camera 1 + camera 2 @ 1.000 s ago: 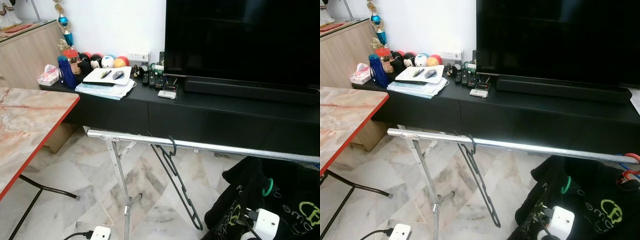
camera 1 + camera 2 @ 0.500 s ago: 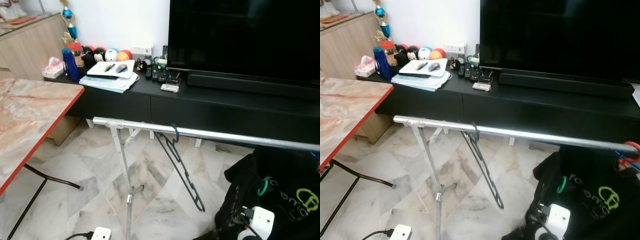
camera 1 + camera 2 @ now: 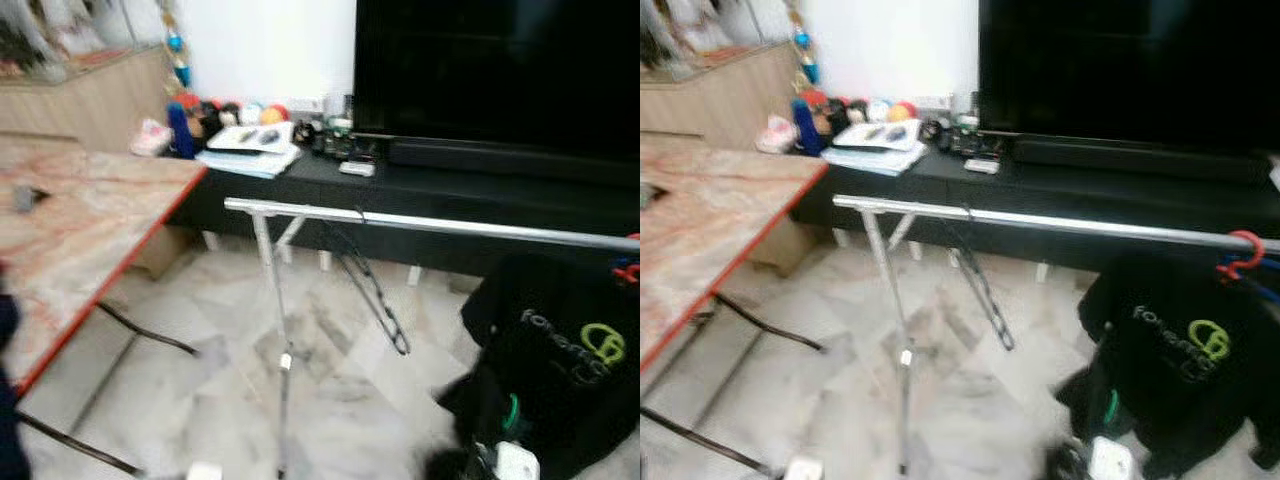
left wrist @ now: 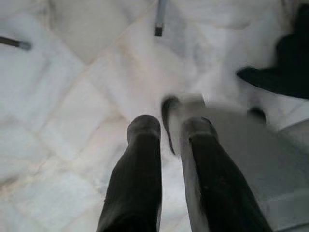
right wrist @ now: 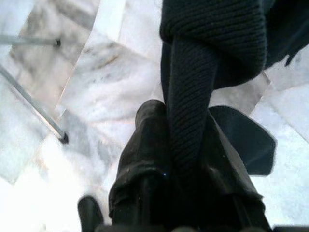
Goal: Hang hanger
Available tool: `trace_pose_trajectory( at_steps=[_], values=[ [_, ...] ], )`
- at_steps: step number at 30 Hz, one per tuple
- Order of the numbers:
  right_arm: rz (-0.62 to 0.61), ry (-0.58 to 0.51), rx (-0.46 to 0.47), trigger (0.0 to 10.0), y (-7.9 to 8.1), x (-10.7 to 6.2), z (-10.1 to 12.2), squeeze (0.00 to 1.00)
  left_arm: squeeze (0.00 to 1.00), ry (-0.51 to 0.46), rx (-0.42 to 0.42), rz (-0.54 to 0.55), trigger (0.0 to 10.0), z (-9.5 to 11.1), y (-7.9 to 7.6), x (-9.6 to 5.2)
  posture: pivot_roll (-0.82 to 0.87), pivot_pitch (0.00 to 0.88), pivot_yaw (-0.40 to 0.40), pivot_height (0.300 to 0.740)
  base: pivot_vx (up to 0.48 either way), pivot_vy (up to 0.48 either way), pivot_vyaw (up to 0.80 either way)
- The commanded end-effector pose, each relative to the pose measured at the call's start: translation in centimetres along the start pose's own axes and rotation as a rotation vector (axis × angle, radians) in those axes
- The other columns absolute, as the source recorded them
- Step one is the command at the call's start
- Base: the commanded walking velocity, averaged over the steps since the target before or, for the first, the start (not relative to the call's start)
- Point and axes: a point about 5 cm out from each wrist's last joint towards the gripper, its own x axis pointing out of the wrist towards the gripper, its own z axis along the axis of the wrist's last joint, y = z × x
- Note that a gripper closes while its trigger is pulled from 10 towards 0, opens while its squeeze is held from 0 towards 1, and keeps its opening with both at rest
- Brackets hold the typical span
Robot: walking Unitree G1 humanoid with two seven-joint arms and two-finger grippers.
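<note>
Camera has pulled back and swung left since the earlier frame; black hanger hangs on the silver rail at 12 o'clock, so I judge hanging done, left gripper narrowly parted and empty, right gripper pinching dark knit fabric, release next.

- Right gripper points down at the marble floor, pale with grey veining.
- A dark ribbed knit strap lies along the black fingers and covers the gap between them (open or closed: cannot tell).
- The strap widens above into a thick knit fold.
- More dark cloth hangs above the floor just past the gripper.
- Two thin metal legs cross the tiles off to one side, each ending in a dark tip.
</note>
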Motion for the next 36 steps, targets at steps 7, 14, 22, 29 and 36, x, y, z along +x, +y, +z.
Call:
trace_pose_trajectory(
  at_steps=[7,14,22,29,36],
  values=[
    [-0.027,0.019,0.051,10.0,0.09,0.01,-0.29,0.0,0.0,-0.008,0.007,0.003,10.0,0.44,0.1,0.06,-0.03,0.01,0.006,0.74,-0.321,0.0,0.0],
    [-0.026,0.031,0.059,10.0,0.03,-0.01,-0.46,0.0,0.0,-0.016,0.001,0.0,10.0,0.65,-0.03,0.12,-0.03,0.01,0.0,0.74,-0.326,0.0,-0.54],
    [-0.027,0.032,0.051,10.0,0.07,-0.02,-0.5,0.0,0.0,-0.02,-0.003,-0.002,10.0,0.73,-0.17,0.16,-0.03,0.009,-0.004,0.74,-0.323,0.0,-0.36],
    [-0.021,0.036,0.051,10.0,0.29,-0.06,-0.67,0.0,0.0,-0.025,-0.004,0.001,10.0,0.85,-0.07,0.15,-0.02,0.01,-0.004,0.74,-0.231,0.0,0.0],
    [-0.018,0.044,0.051,10.0,0.37,-0.1,-0.84,0.0,0.0,-0.022,-0.005,0.013,10.0,0.83,0.19,0.1,-0.02,0.012,-0.003,0.74,0.0,0.0,0.0]
  ],
)
